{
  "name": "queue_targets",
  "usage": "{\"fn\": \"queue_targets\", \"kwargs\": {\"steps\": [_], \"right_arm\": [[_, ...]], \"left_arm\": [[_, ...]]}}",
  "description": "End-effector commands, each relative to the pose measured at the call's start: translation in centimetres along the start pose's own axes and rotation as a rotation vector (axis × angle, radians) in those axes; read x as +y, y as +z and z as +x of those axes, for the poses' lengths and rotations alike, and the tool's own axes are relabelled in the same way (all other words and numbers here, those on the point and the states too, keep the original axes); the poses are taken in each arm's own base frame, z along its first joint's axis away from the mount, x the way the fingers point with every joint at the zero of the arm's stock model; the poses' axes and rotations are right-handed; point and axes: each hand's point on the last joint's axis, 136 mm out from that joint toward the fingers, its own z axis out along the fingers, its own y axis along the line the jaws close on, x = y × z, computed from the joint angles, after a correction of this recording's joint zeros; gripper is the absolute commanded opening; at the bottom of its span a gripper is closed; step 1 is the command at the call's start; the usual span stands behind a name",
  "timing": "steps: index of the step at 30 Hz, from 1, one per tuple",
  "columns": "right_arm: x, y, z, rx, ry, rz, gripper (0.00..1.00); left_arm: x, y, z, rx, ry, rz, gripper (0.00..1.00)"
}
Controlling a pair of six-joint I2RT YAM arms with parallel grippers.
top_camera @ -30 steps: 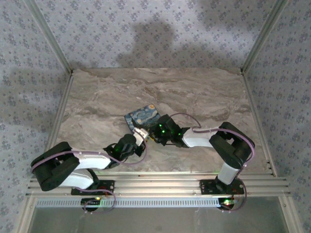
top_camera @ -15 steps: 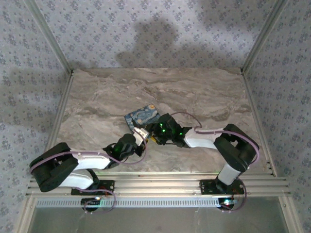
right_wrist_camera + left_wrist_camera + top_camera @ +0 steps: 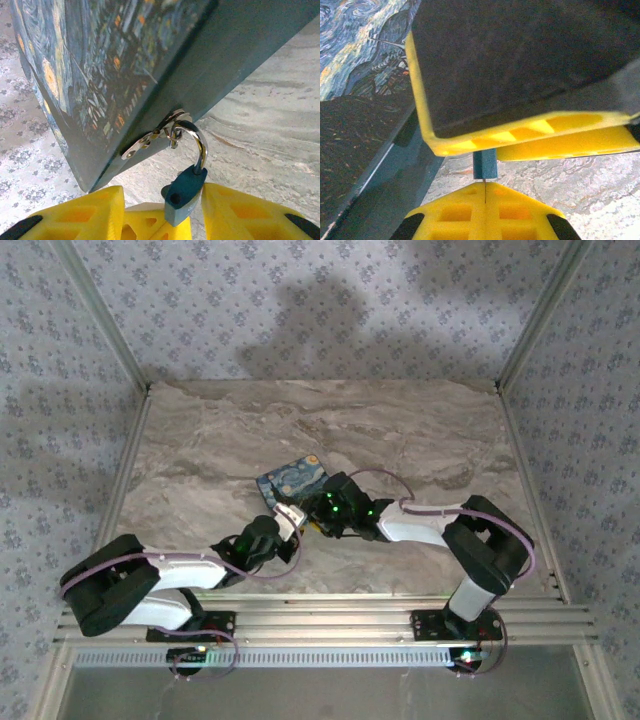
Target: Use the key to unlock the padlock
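Teal padlock (image 3: 181, 199) hangs from the hasp (image 3: 150, 137) of the box (image 3: 100, 65), between the open fingers of the right end effector (image 3: 167, 215). The left end effector (image 3: 485, 205), apparently clamped on the key (image 3: 484, 186), aims it.

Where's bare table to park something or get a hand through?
Free: the marble table between the starry box and the back wall; the strip from the box to the left rail; the stretch right of the box, beyond the right arm. Crowded: the box's near side, where the left gripper and right gripper meet at the padlock.
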Motion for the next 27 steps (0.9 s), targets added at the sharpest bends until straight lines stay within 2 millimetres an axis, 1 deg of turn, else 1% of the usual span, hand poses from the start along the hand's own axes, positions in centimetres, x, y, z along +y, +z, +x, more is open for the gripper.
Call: {"fn": "queue_targets", "kwargs": {"steps": [1, 10, 18, 19, 24, 27], "right_arm": [[0.5, 0.4, 0.0, -0.006, -0.030, 0.012, 0.44], [-0.1, 0.8, 0.1, 0.004, -0.039, 0.039, 0.26], [-0.5, 0.8, 0.1, 0.005, -0.046, 0.049, 0.02], [-0.6, 0.7, 0.1, 0.003, -0.049, 0.048, 0.00], [-0.2, -0.1, -0.4, -0.022, -0.099, 0.019, 0.00], [0.4, -1.0, -0.9, -0.041, -0.170, -0.036, 0.00]], "left_arm": [[-0.4, 0.0, -1.2, -0.017, 0.027, 0.006, 0.00], [-0.8, 0.0, -1.3, -0.018, 0.053, 0.005, 0.00], [-1.0, 0.0, -1.4, -0.017, 0.071, 0.009, 0.00], [-1.1, -0.1, -1.5, -0.022, 0.072, 0.008, 0.00], [-0.9, -0.9, -2.0, -0.050, 0.062, 0.004, 0.00], [-0.7, -1.5, -2.3, -0.057, 0.053, 0.001, 0.11]]}}
